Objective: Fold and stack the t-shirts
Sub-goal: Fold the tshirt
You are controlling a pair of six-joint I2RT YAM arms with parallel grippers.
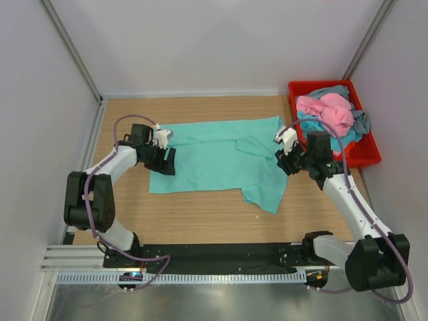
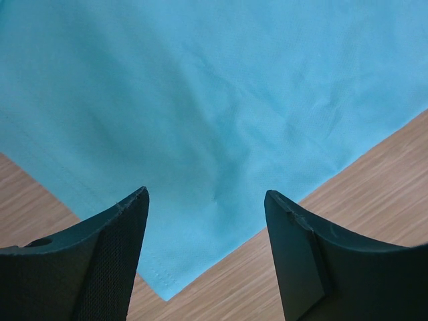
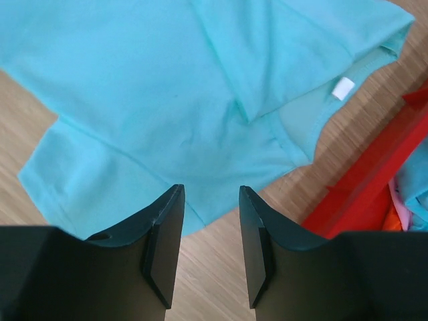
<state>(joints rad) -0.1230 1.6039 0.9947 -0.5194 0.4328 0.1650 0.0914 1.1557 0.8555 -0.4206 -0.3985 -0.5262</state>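
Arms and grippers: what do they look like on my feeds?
Both arms match: the left arm and right arm have white link shells and black joint housings, with a purple cable looping along each. A small white block sits at each wrist. The left gripper and right gripper each carry two matt black, wedge-shaped fingers with flat inner pads. I see no markings.

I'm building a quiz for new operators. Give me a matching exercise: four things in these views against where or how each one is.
1. teal t-shirt
2. pink t-shirt
3. red bin
4. left tool

A. topmost in the bin
B. open, over a shirt corner
C. spread on the table
D. at the table's far right edge

Pairs: 1-C, 2-A, 3-D, 4-B.
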